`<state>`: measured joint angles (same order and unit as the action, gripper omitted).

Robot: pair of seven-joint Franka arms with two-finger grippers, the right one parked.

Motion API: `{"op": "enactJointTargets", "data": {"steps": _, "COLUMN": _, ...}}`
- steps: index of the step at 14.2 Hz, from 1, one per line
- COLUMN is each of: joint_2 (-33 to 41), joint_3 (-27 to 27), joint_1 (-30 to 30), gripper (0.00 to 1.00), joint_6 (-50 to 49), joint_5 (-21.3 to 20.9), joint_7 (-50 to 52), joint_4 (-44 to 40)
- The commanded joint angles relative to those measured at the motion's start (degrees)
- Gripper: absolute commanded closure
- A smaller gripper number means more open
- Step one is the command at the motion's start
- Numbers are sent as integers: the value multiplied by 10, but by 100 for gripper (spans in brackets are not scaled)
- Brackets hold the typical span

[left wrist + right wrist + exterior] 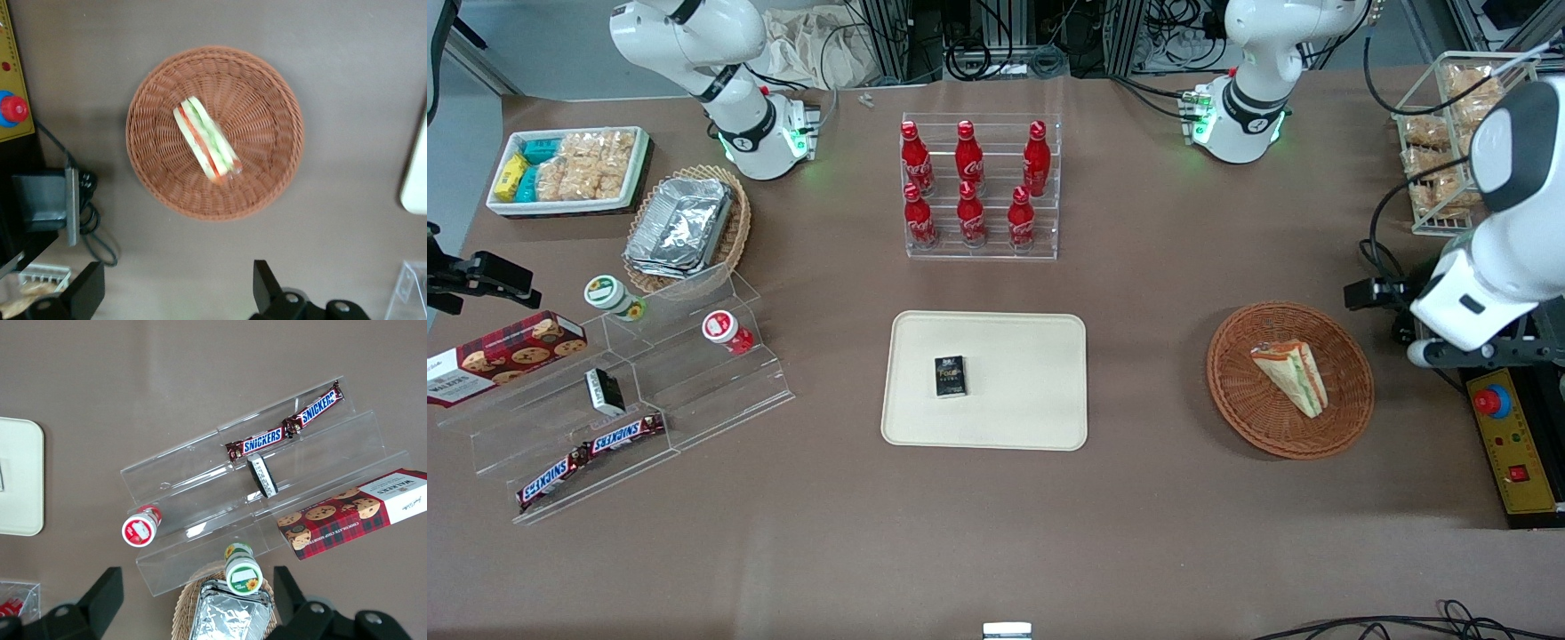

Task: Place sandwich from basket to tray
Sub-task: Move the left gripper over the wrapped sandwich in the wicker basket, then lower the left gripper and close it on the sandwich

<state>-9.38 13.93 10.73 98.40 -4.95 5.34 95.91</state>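
Note:
The sandwich (1294, 373), a pale wedge with orange and green layers, lies in the round reddish-brown wicker basket (1245, 391) toward the working arm's end of the table. The left wrist view shows the sandwich (207, 141) in the middle of the basket (267, 120). My left gripper (177, 293) is open and empty. It hangs high above the bare table beside the basket, and in the front view it (1376, 293) is next to the basket's rim. The cream tray (984, 427) lies mid-table with a small black box (951, 376) on it; its edge also shows in the left wrist view (415, 180).
A clear rack of red cola bottles (980, 191) stands farther from the camera than the tray. A yellow control box (1512, 444) with a red button and a wire rack of pastries (1449, 133) are near the working arm. A clear stepped shelf (631, 400) with snacks stands toward the parked arm's end.

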Motion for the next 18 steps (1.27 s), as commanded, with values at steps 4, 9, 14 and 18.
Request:
{"op": "enactJointTargets", "data": {"steps": 4, "joint_2": 19, "joint_3": 0, "joint_1": 55, "gripper": 1, "joint_6": 377, "joint_5": 9, "joint_7": 122, "joint_4": 285}}
{"op": "enactJointTargets", "data": {"steps": 9, "joint_2": -41, "joint_3": 2, "joint_1": 48, "gripper": 1, "joint_6": 382, "joint_5": -3, "joint_7": 271, "joint_4": 270}}
{"op": "enactJointTargets", "data": {"steps": 14, "joint_2": -73, "joint_3": 4, "joint_1": 31, "gripper": 1, "joint_6": 375, "joint_5": -6, "joint_7": 336, "joint_4": 244}}
{"op": "enactJointTargets", "data": {"steps": 18, "joint_2": -90, "joint_3": 3, "joint_1": 11, "gripper": 1, "joint_6": 337, "joint_5": -6, "joint_7": 369, "joint_4": 222}}
